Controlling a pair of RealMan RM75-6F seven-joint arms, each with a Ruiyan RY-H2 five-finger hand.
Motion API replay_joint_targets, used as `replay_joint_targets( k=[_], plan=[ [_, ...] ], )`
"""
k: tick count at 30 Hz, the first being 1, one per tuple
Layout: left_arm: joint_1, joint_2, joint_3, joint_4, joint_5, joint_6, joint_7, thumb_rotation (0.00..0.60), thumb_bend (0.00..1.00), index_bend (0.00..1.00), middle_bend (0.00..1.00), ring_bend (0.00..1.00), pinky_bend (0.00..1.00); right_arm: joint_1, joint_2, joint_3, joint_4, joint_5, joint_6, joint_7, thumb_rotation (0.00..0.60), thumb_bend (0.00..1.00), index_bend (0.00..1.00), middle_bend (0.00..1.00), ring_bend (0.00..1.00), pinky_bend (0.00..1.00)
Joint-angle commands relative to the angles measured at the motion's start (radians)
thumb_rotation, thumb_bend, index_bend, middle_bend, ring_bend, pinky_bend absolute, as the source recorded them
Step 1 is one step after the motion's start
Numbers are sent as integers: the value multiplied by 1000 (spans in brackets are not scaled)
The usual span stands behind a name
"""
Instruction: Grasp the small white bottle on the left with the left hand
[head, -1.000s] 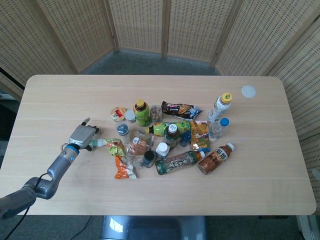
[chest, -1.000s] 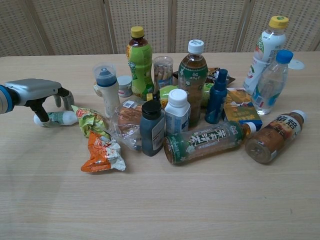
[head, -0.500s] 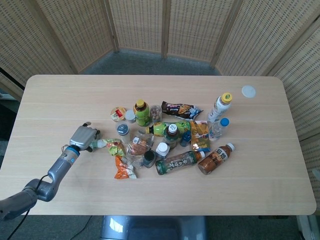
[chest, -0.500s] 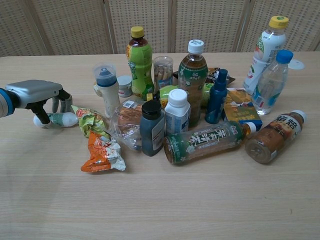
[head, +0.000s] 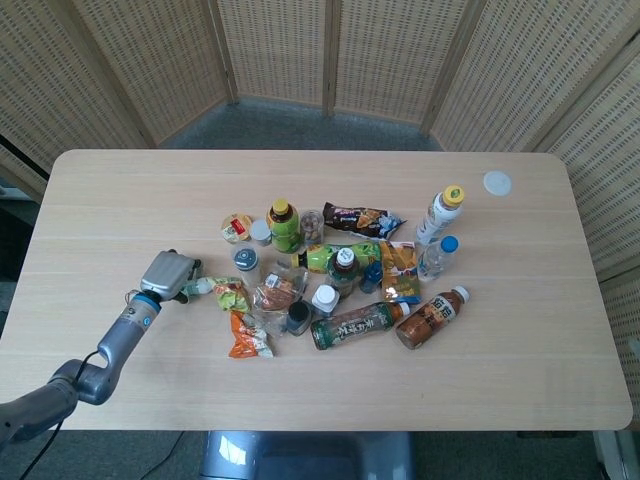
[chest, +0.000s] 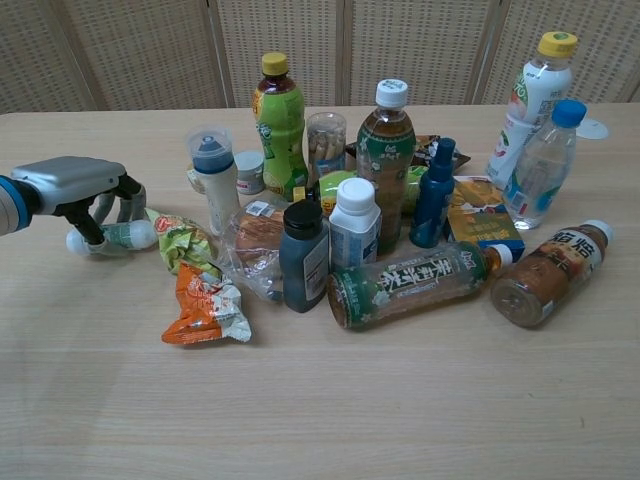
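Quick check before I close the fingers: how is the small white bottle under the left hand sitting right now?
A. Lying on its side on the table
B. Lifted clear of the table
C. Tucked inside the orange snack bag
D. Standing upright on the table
A. In the chest view the small white bottle lies on its side on the table, with the left hand over it and fingers curved down around it.

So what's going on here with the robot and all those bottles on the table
The robot's left hand is at the left edge of the clutter, its fingers curled down around the small white bottle, which lies on its side on the table. The bottle is not lifted, and whether the grip has closed is hard to tell. The other bottles and snack packets sit untouched in the middle. The right hand is not in view.
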Motion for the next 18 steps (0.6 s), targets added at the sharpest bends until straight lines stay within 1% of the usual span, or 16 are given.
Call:
replay_joint_targets(
  k=[1,6,9,12,15,18],
  plan=[
    [3,13,-8,-10,-2,8,-11,600,264,686,686,661,358,3,-2,1,1,-1,-3,0,514,26,0,0,0,0],
    [5,67,-23,-62,13,43,-37,600,262,687,686,661,357,9,-9,1,8,-2,-13,1,511,25,0,0,0,0],
    [5,124,-42,-122,17,71,-49,600,262,685,685,661,358,12,-17,-1,17,-5,-21,8,510,26,0,0,0,0],
    [4,199,-70,-207,14,102,-49,600,263,682,685,661,357,14,-31,-8,31,-7,-35,17,513,27,0,0,0,0],
    [4,294,-110,-321,4,137,-45,600,263,681,686,661,356,17,-51,-12,49,-11,-44,35,515,26,0,0,0,0],
    [3,375,-144,-412,-9,159,-34,600,261,679,686,661,355,20,-65,-15,64,-18,-50,49,516,26,0,0,0,0]
  ],
)
